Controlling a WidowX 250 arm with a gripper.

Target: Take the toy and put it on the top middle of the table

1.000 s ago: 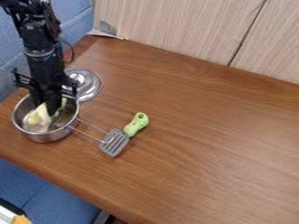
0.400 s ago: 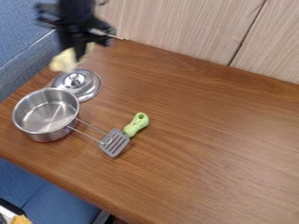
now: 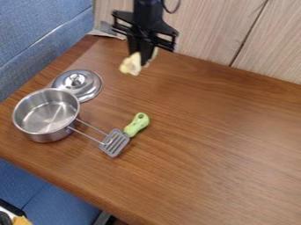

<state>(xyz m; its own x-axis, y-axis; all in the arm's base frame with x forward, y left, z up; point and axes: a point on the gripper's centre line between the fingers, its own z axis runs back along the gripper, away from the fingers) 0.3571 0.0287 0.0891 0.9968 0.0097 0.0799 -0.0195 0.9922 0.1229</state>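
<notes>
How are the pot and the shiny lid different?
The pot is deep and open like a bowl, but the lid is shallow, like a little hill. The pot has a long wire handle sticking out to the side, while the lid has a small knob on top. The pot looks bigger than the lid. Both are round, silvery and shiny.

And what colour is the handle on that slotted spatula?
The spatula handle is light green, seen best in the camera view.

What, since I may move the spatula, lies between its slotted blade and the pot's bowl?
The pot's metal wire handle reaches from the bowl to the slotted blade, as the camera view shows.
</notes>
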